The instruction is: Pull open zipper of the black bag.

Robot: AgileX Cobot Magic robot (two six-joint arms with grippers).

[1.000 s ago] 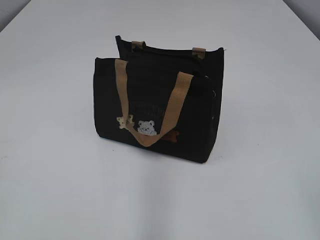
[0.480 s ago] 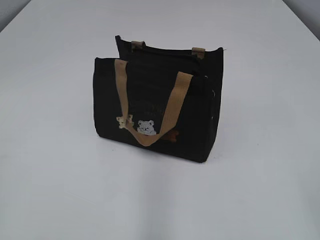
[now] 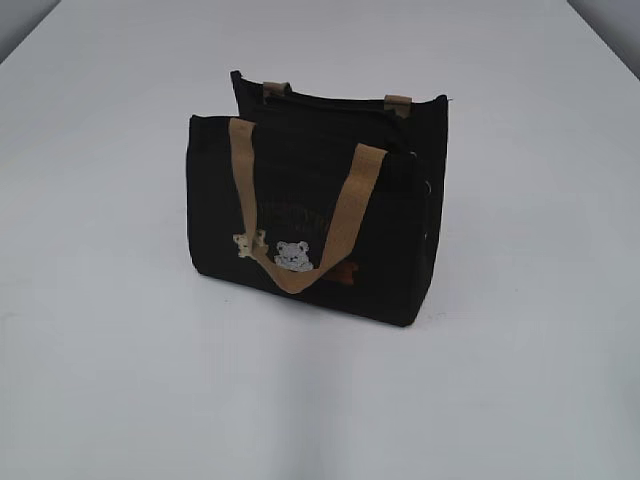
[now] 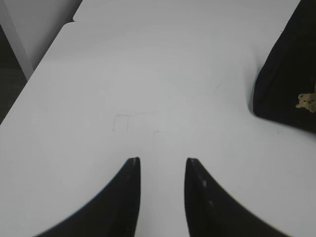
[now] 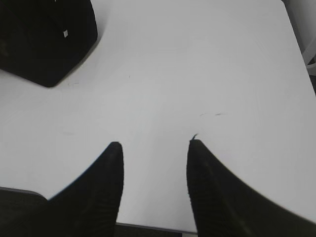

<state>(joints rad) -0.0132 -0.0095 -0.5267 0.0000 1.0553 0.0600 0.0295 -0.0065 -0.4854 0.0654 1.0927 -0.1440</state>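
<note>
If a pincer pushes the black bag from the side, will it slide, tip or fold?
The bag looks like soft fabric, so its wall probably dents first. It stands boxy on a flat base, so tipping seems unlikely. On the smooth table it may slide.

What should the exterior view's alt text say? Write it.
A small boxy black bag stands upright on a white table, one tan handle drooping over bear pictures on its front. No gripper is in view.
</note>
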